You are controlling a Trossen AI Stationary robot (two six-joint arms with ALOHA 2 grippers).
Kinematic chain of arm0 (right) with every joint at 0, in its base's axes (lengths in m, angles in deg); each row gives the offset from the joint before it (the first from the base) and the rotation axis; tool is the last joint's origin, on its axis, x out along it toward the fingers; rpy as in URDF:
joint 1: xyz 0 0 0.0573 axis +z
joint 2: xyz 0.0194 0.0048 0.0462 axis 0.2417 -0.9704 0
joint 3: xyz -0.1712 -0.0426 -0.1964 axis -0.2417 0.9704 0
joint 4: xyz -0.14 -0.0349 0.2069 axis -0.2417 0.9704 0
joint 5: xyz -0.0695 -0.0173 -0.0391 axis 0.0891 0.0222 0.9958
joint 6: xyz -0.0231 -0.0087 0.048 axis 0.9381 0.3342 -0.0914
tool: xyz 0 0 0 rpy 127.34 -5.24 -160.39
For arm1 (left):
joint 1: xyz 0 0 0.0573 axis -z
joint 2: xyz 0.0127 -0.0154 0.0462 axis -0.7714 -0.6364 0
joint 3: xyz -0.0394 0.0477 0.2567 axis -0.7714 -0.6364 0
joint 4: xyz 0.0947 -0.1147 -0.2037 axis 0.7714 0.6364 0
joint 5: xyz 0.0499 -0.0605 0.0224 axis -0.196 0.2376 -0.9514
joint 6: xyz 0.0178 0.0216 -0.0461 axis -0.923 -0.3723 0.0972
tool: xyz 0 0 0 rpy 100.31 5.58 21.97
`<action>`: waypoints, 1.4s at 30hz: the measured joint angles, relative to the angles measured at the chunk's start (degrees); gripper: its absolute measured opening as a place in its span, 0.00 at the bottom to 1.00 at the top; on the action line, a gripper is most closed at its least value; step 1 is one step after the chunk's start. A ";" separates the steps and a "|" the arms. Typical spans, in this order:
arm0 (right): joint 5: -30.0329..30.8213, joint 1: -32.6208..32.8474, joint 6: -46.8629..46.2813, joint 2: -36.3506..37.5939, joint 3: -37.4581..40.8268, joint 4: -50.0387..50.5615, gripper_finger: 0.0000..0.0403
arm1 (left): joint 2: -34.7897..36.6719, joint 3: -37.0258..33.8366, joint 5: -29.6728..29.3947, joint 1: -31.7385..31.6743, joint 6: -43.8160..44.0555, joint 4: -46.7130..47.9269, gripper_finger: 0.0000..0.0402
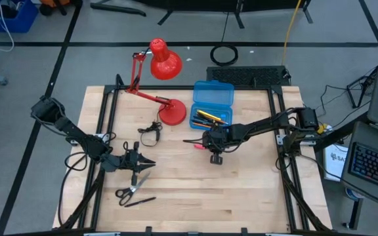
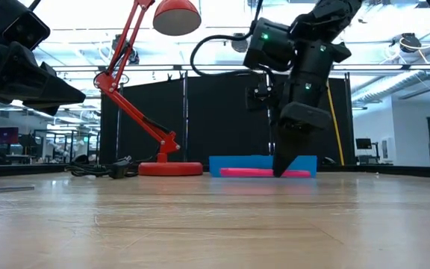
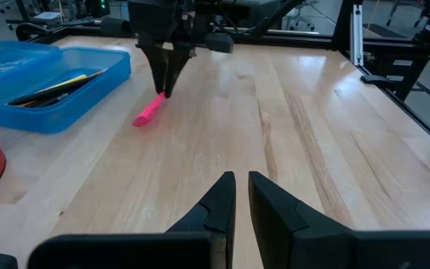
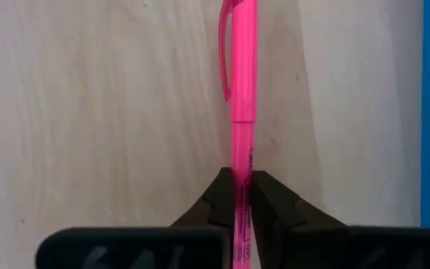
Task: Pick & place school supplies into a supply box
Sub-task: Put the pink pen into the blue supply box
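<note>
Pink pen [image 4: 239,112] lower end cut off between right gripper [image 4: 237,196] fingers, pinched tight; lies on table [image 1: 241,196] mid-frame beside blue pencil case [image 1: 213,94]. Left gripper [image 3: 240,196] nearly closed, empty, lower left.

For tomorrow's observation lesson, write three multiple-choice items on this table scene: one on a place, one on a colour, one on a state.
1. Where does the thin pink plastic pen lie?
A. inside the box
B. on the wooden table
C. under the lamp

2. What colour is the open rectangular plastic supply box?
A. blue
B. green
C. white

3. How is the right claw?
A. wide open
B. shut on nothing
C. shut on the pen

Answers:
1 B, the low view shows it flat on the wood in front of the box.
2 A, both overhead and left wrist views show blue.
3 C, its fingers pinch the pen's barrel.
</note>
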 joint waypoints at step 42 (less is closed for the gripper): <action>31.69 -1.02 13.98 0.50 -2.23 -3.28 0.01 | 0.01 0.00 0.02 -0.01 0.24 1.15 0.10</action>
